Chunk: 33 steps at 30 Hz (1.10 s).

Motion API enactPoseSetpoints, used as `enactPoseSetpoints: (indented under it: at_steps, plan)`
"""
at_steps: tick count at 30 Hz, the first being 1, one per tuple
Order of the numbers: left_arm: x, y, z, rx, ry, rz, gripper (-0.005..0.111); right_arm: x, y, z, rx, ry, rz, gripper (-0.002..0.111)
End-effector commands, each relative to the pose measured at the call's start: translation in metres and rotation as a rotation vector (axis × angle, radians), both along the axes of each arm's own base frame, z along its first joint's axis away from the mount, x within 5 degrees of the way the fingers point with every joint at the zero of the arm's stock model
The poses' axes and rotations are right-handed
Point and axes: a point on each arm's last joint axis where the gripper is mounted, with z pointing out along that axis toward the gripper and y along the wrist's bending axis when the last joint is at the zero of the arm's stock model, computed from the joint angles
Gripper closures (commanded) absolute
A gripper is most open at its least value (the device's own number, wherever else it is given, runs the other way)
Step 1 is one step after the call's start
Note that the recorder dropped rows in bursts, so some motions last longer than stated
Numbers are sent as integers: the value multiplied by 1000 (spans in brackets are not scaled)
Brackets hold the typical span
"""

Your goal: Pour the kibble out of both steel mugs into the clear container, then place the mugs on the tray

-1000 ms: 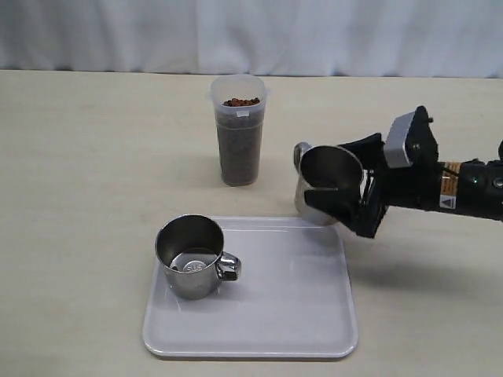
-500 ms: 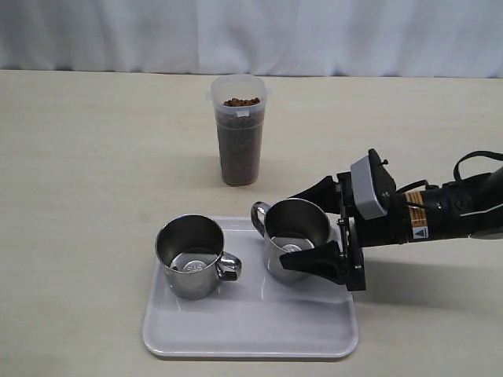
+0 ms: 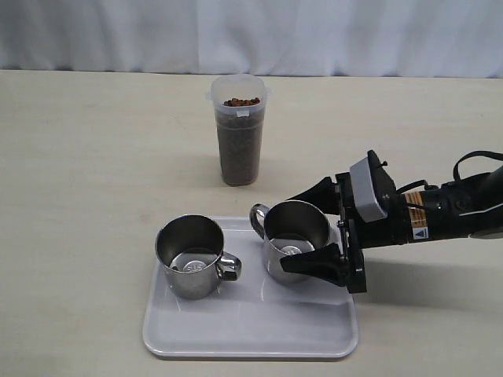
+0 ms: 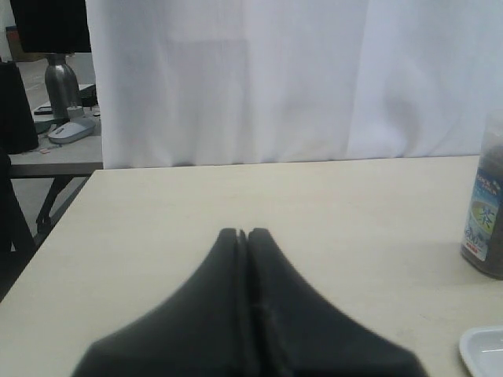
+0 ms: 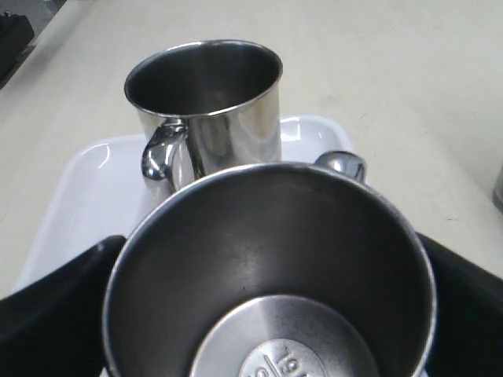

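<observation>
— Where do the two steel mugs stand?
— Both are upright on the tray [image 3: 259, 334], which lies at the near side of the table [image 3: 94, 157]. The left mug [image 3: 191, 255] stands free, its handle pointing right. The right mug [image 3: 295, 224] is just beside it, not touching, its handle toward the far left. The stamped bottom of each mug shows.
— And the right gripper?
— The right gripper [image 3: 297, 234] reaches in from the right and clasps the right mug, one finger on its far side and one on its near side.
— The kibble?
— The kibble [image 3: 240, 102] fills the clear container [image 3: 253, 86] almost to the rim. The container stands upright beyond the tray, well apart from the mugs.
— The left gripper?
— The left gripper [image 4: 242, 234] has its fingers pressed together on nothing, well above the table.
</observation>
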Motion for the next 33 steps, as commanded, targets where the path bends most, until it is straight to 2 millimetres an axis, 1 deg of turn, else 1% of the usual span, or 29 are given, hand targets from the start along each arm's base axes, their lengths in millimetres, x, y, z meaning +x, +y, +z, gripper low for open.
enactPoseSetpoints:
  at_steps: [1, 4, 6, 11, 15, 19, 20, 21, 22, 24, 26, 27, 28, 30, 33]
  plan:
    - [0, 0, 0, -4, -13, -5, 107, 1, 2, 3, 21, 29, -17, 38]
    - [0, 0, 0, -1, -12, -5, 107, 2, 2, 3, 22, 29, -18, 32]
    - [0, 0, 0, -1, -12, -5, 107, 2, 2, 3, 23, 32, -24, 31]
    - [0, 0, 0, -1, -12, -5, 107, 4, 1, 11, 39, 30, -38, 31]
    - [0, 0, 0, -1, -12, -5, 107, 2, 0, 32, 42, 63, -46, 31]
    - [0, 0, 0, -1, -12, -5, 107, -1, 0, 60, 45, 105, -79, 31]
    - [0, 0, 0, -1, -12, -5, 107, -1, -1, 68, 43, 127, -102, 33]
    - [0, 0, 0, -1, -12, -5, 107, -2, -2, 76, 36, 141, -133, 36]
    - [0, 0, 0, -1, -12, -5, 107, -2, -3, 84, 17, 174, -179, 42]
    - [0, 0, 0, -1, -12, -5, 107, -2, -8, 97, -42, 255, -302, 58]
    - [0, 0, 0, -1, -12, -5, 107, -2, -18, 109, -128, 266, -465, 81]
    - [0, 0, 0, -1, -12, -5, 107, -4, -22, 113, -164, 256, -513, 92]
    - [0, 0, 0, -1, -12, -5, 107, -9, -28, 117, -187, 237, -572, 105]
    - [0, 0, 0, -1, -12, -5, 107, -19, -39, 125, -191, 199, -721, 104]
    - [0, 0, 0, -1, -12, -5, 107, -41, -59, 131, -161, 151, -943, 104]
